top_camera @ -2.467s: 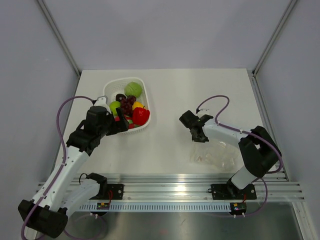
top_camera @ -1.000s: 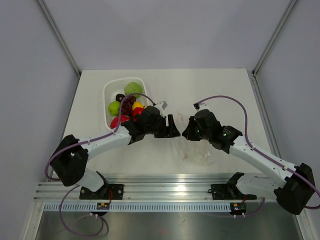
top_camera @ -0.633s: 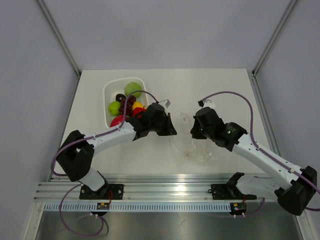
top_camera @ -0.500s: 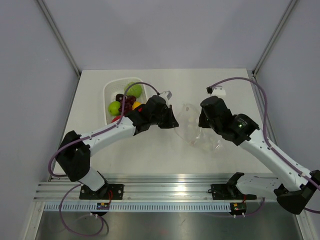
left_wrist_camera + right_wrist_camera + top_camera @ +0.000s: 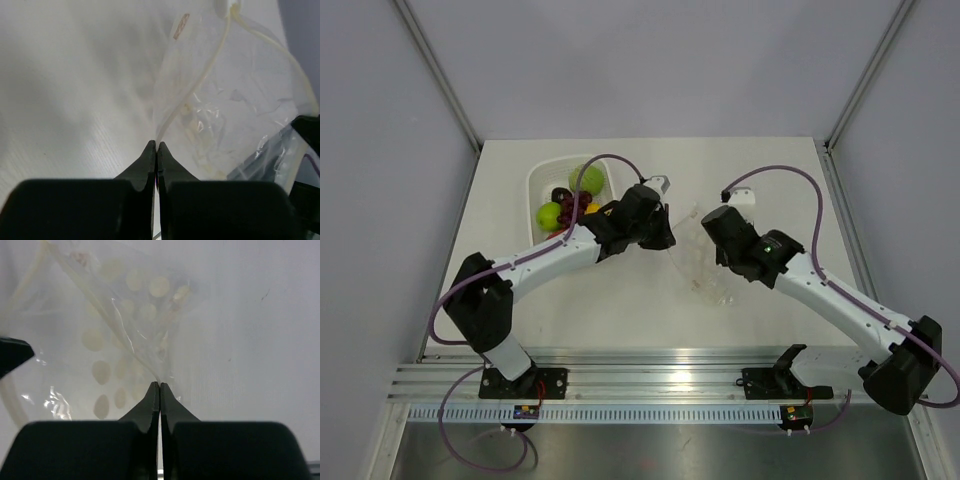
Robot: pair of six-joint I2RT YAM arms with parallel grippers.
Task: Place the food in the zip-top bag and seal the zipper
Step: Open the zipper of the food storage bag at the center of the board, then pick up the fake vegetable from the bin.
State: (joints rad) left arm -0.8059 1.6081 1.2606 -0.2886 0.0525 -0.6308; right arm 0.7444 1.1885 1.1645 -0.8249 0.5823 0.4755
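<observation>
Plainly, food (image 5: 552,214) in basket (image 5: 534,178); bag (image 5: 698,270) pinched.

Both arms extended forward, forearms angled inward toward the midline, elbows out to the sides. Wrists face each other, near but apart. Left gripper (image 5: 154,145): jaws pressed together, tips meeting. Right gripper (image 5: 159,385): likewise closed, tips flush.

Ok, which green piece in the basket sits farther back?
The bigger, duller green piece at the basket's far end; the brighter green piece lies nearer, by its left wall.
</observation>
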